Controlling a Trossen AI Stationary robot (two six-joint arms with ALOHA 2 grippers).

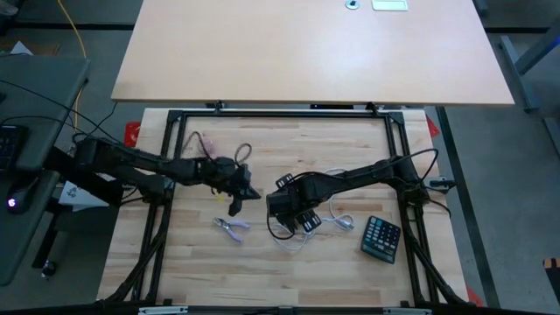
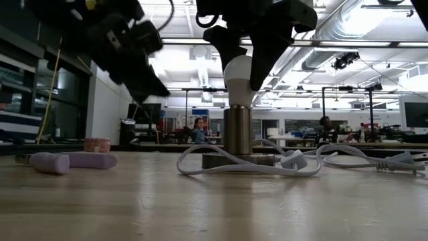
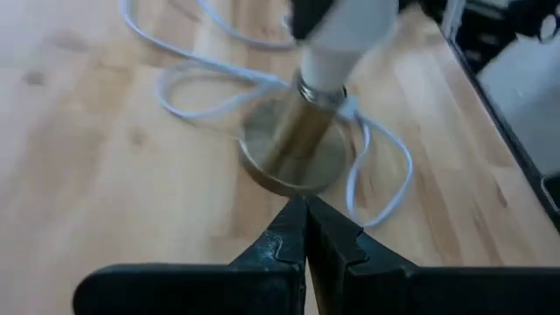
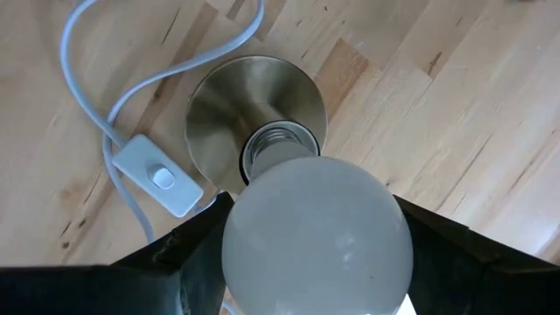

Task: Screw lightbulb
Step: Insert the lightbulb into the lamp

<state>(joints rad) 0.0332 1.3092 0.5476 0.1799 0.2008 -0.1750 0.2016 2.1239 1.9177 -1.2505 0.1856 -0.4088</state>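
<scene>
Frosted white lightbulb (image 4: 317, 236) upright, screw base seated in brass socket (image 4: 254, 109) directly beneath; grasped by right pincer (image 2: 242, 70) from above. Left pincer (image 3: 306, 229) clenched, empty, hovering beside.

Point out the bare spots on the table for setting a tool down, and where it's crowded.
Free: the front strip of the table, nearer than the pliers and calculator, and the far strip beyond both arms. Crowded: the middle, where the right gripper holds the lightbulb over the socket base, ringed by white cord, left gripper alongside.
</scene>
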